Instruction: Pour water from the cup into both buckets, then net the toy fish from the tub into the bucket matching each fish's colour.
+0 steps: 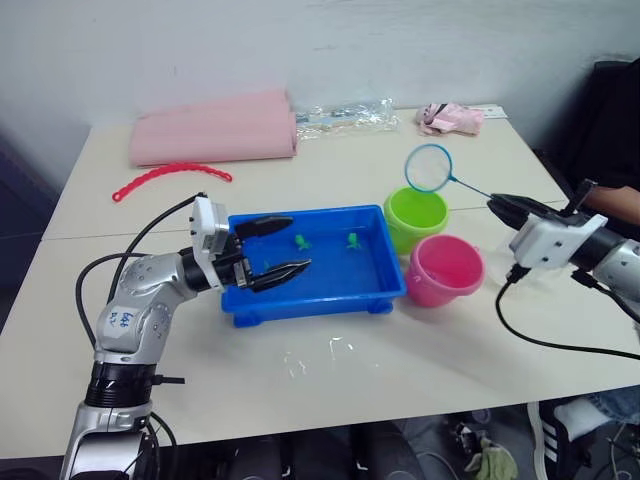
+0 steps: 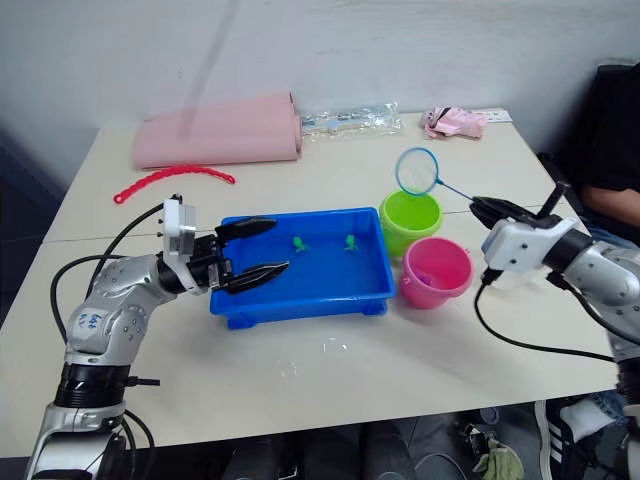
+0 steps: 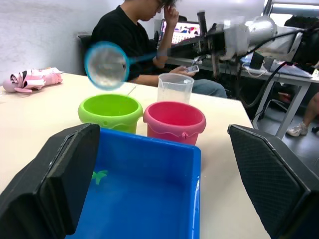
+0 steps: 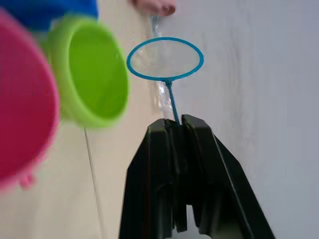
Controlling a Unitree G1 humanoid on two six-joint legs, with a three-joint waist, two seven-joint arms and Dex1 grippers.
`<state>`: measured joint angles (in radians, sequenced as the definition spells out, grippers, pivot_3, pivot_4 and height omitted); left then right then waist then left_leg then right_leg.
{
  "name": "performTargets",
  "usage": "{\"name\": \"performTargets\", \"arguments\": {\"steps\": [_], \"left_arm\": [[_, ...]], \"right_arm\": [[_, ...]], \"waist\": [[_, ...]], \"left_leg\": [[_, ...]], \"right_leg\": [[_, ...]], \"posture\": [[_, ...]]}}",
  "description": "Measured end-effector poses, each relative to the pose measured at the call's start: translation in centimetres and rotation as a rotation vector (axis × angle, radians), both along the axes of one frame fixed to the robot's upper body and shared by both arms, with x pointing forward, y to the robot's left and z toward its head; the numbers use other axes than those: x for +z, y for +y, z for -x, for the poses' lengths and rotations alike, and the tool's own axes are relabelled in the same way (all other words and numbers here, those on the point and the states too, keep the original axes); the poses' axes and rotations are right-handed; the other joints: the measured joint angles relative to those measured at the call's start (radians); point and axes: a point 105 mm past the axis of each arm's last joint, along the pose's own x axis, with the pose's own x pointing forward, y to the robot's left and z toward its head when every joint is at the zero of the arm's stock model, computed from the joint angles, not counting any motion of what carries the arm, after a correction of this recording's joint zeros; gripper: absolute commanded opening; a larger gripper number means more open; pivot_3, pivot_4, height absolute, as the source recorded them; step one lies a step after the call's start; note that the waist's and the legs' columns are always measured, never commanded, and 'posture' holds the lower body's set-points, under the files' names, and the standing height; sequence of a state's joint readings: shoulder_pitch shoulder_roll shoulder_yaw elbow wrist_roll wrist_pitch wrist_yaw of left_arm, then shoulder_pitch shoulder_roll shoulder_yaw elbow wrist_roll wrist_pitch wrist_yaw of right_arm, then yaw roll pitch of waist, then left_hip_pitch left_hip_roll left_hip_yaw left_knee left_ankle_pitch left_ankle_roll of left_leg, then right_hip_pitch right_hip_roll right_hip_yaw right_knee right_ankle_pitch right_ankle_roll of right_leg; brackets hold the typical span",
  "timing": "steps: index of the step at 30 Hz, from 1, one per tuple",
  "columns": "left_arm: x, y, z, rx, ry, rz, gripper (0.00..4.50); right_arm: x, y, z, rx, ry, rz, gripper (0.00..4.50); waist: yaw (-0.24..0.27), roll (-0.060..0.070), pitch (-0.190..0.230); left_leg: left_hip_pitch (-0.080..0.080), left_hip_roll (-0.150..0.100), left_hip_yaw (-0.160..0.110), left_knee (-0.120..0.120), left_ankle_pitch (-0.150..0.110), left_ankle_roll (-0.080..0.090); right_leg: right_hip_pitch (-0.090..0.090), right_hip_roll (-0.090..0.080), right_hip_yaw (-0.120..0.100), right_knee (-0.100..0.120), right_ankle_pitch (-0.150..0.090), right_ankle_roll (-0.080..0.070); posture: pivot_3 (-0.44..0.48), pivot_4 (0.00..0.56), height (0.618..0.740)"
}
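The net (image 1: 430, 167) is hanging in the air above the far side of the green bucket (image 1: 415, 219). The right gripper (image 1: 503, 205) is pinching the net's thin stick, with its two black fingers squeezed together on it. From the right wrist, most of the stick is hiding between the fingers, and only a short piece is showing below the hoop.

The pink bucket (image 1: 444, 269) is sitting just beside the green one, nearer the robot. Both are standing right by the blue tub (image 1: 312, 262). Two little green fish (image 1: 300, 240) (image 1: 352, 240) are lying in the tub near its far wall. They are very small, so their shapes are hard to make out.

The left gripper (image 1: 271, 248) is reaching over the tub's left end with its fingers spread wide apart, holding nothing.

From the left wrist, the clear cup (image 3: 175, 88) is standing behind the pink bucket, with its lower part hidden by that bucket. A person (image 3: 138, 37) is sitting past the table.

A red beaded strip (image 1: 170, 176), a pink folded cloth (image 1: 213, 128) and a clear bag (image 1: 345, 115) are lying close together at the far side of the table (image 1: 420, 350).
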<state>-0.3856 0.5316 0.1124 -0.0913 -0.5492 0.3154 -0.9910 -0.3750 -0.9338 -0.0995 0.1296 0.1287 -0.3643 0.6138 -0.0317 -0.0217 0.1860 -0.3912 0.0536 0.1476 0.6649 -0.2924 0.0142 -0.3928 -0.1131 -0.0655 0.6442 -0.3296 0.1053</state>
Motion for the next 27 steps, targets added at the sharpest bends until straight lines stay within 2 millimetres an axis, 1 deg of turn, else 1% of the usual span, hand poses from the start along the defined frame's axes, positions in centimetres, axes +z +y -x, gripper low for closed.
{"name": "performTargets", "arguments": {"steps": [1,2,3,5,6,7,8,11,15,18,20,24,27], "left_arm": [[-0.1,0.6,-0.1,0.015,0.002,-0.003,4.47],[-0.3,1.4,-0.1,0.039,0.002,-0.01,4.47],[-0.4,2.3,0.0,0.06,0.005,-0.021,4.47],[-0.5,3.4,0.3,0.077,0.002,-0.049,4.47],[-0.5,4.2,0.4,0.092,0.001,-0.067,4.47],[-0.4,4.8,0.4,0.106,-0.002,-0.072,4.47],[-0.3,5.2,0.3,0.118,-0.004,-0.07,4.47],[-0.5,5.5,0.4,0.122,0.002,-0.077,4.47],[-0.7,5.7,0.5,0.125,0.029,-0.081,4.47],[-0.9,5.7,0.4,0.136,0.061,-0.07,4.47],[-1.0,5.7,0.3,0.14,0.072,-0.068,4.47],[-0.8,5.2,0.3,0.133,0.059,-0.058,4.47],[-0.8,4.7,0.3,0.124,0.043,-0.062,4.47]], "right_arm": [[0.5,0.2,0.0,0.007,0.043,-0.094,0.0],[1.0,0.7,0.1,0.03,0.133,-0.234,0.0],[1.3,1.5,0.4,0.067,0.198,-0.31,0.0],[1.2,3.8,1.5,0.163,0.418,-0.469,0.0],[0.7,5.6,2.6,0.226,0.564,-0.499,0.0],[0.1,6.8,3.4,0.252,0.665,-0.49,0.0],[-0.5,7.5,4.0,0.259,0.739,-0.484,0.0],[-2.3,8.3,4.5,0.207,0.927,-0.53,0.0],[-5.6,8.8,4.9,0.062,1.179,-0.549,0.0],[-7.1,8.9,5.0,-0.004,1.266,-0.562,0.0],[-7.6,8.8,4.6,-0.049,1.281,-0.566,0.0],[-8.6,8.6,3.4,-0.137,1.261,-0.564,0.0],[-8.6,8.7,2.3,-0.173,1.209,-0.564,0.0]], "waist": [[0.001,0.0,0.0],[0.004,0.001,0.0],[0.004,0.001,0.0],[0.004,0.001,0.0],[0.005,0.001,0.0],[0.008,0.001,0.0],[0.011,0.0,0.0],[0.013,0.0,0.0],[0.007,0.0,0.0],[0.006,0.0,0.0],[0.006,0.0,0.0],[0.006,0.0,0.0],[0.005,0.0,0.0]], "left_leg": [[0.0,0.0,0.0,0.0,0.0,0.0],[0.0,0.0,0.0,0.0,0.0,0.0],[0.0,0.001,-0.001,0.0,0.0,0.0],[-0.001,0.001,-0.002,0.0,-0.001,0.001],[-0.001,0.002,-0.003,0.0,-0.002,0.001],[-0.001,0.002,-0.004,0.0,-0.003,0.001],[-0.001,0.001,-0.005,0.0,-0.004,0.001],[-0.003,-0.001,-0.004,0.0,-0.005,0.002],[-0.005,-0.003,-0.004,0.0,-0.005,0.003],[-0.008,-0.004,-0.004,0.001,-0.005,0.003],[-0.01,-0.004,-0.004,0.001,-0.004,0.004],[-0.011,-0.004,-0.004,0.001,-0.004,0.004],[-0.012,-0.005,-0.004,0.001,-0.004,0.004]], "right_leg": [[0.0,0.0,0.0,0.0,0.0,0.0],[0.0,-0.001,0.0,0.0,0.0,0.0],[0.0,-0.002,0.001,0.0,0.0,-0.001],[0.0,-0.004,0.001,-0.001,0.0,-0.001],[0.001,-0.006,0.002,-0.001,-0.001,-0.002],[0.001,-0.008,0.002,-0.001,-0.002,-0.004],[0.001,-0.009,0.001,-0.001,-0.002,-0.004],[0.0,-0.012,0.001,-0.002,-0.002,-0.004],[-0.002,-0.014,0.0,-0.001,-0.002,-0.004],[-0.004,-0.014,-0.002,-0.001,-0.002,-0.003],[-0.006,-0.013,-0.006,-0.001,-0.002,-0.003],[-0.006,-0.013,-0.009,-0.002,-0.001,-0.002],[-0.007,-0.011,-0.009,-0.001,0.0,-0.001]], "posture": [[0.0,0.15,0.74],[0.0,0.15,0.74],[0.0,0.15,0.74],[0.0,0.15,0.74],[0.0,0.15,0.74],[0.0,0.15,0.74],[0.0,0.15,0.74],[0.0,0.15,0.74],[0.0,0.15,0.74],[0.0,0.15,0.74],[0.0,0.15,0.74],[0.0,0.15,0.74],[0.0,0.15,0.74]]}}
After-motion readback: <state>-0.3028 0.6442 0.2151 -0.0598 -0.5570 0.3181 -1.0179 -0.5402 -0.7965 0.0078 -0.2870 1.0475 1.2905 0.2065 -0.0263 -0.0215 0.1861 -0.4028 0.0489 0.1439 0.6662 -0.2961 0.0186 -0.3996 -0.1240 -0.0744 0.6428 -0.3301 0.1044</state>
